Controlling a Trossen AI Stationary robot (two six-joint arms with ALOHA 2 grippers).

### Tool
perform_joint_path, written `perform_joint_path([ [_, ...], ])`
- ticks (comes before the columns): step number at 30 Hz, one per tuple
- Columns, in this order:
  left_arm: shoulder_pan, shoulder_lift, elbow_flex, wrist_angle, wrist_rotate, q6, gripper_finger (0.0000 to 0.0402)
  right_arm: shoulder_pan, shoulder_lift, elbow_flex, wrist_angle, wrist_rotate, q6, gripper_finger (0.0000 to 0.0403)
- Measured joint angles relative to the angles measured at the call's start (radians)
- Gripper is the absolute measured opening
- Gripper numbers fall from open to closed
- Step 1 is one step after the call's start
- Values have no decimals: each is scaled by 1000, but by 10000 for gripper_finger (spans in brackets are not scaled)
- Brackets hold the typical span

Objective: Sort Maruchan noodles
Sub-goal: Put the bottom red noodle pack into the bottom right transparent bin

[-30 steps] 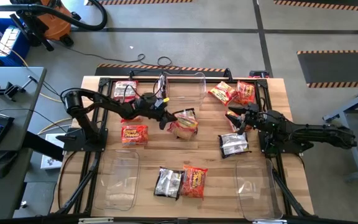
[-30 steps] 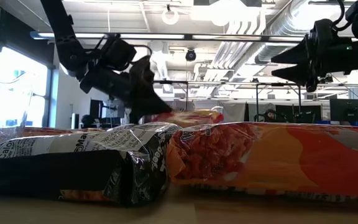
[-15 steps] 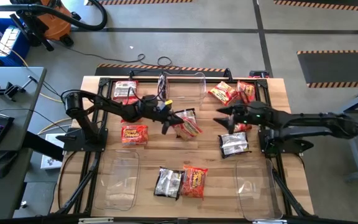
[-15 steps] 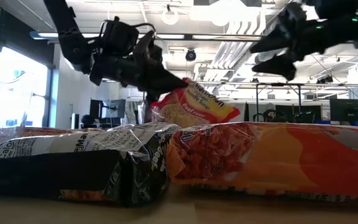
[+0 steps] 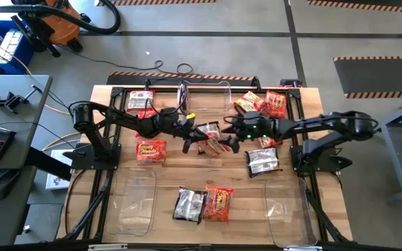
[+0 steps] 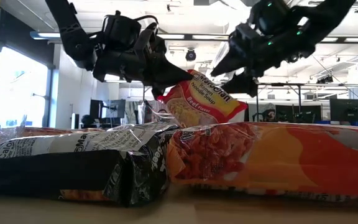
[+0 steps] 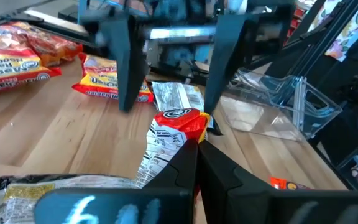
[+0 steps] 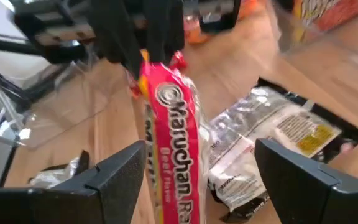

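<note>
A red-and-white Maruchan packet (image 5: 212, 137) hangs above the table's middle, with my left gripper (image 5: 192, 137) shut on it. My right gripper (image 5: 229, 137) is open at the packet's other end, one finger on either side of it (image 8: 166, 130); I cannot tell whether they touch it. Other packets lie flat on the table: an orange one (image 5: 151, 150), a red-and-white one (image 5: 139, 101), two orange ones (image 5: 260, 104) at the far right, a dark one (image 5: 262, 162), and a dark and an orange one (image 5: 204, 203) near the front. My left gripper pinches the packet's crimped end (image 7: 180, 129) between its two shut fingers. The fingers come from the table's left, nearly level. The packet juts out past the fingertips, tilted, its free end (image 6: 225, 107) lower, and it is lifted clear of the table.
Clear plastic bins stand at the front left (image 5: 132, 202), the front right (image 5: 288, 213) and the far middle (image 5: 206, 94). Bare wood shows between the packets around the table's middle.
My left gripper has lifted the red-and-white packet off the table and carried it slightly toward the right edge; the packet now hangs clear and tilted. My right gripper has swept from the right side toward the table's left, up to the packet's free end.
</note>
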Motion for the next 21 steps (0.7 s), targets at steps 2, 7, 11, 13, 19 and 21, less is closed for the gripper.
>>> perform_joint_path([
  [2, 0, 0, 0, 8, 0, 7, 0, 0, 48, 13, 44, -44, 27, 288],
  [7, 2, 0, 0, 17, 0, 24, 0, 7, 145, 29, 136, -78, 70, 288],
  [11, 2, 0, 0, 39, 0, 40, 0, 11, 197, 48, 181, -104, 92, 288],
  [13, 2, 0, 0, 39, 0, 48, 0, 17, 215, 57, 182, -102, 104, 282],
  [19, 2, 0, -2, 44, 1, 39, 1, 35, 226, 86, 176, -90, 126, 202],
  [21, 3, 0, -2, 45, 3, 15, 5, 41, 226, 99, 167, -87, 126, 161],
])
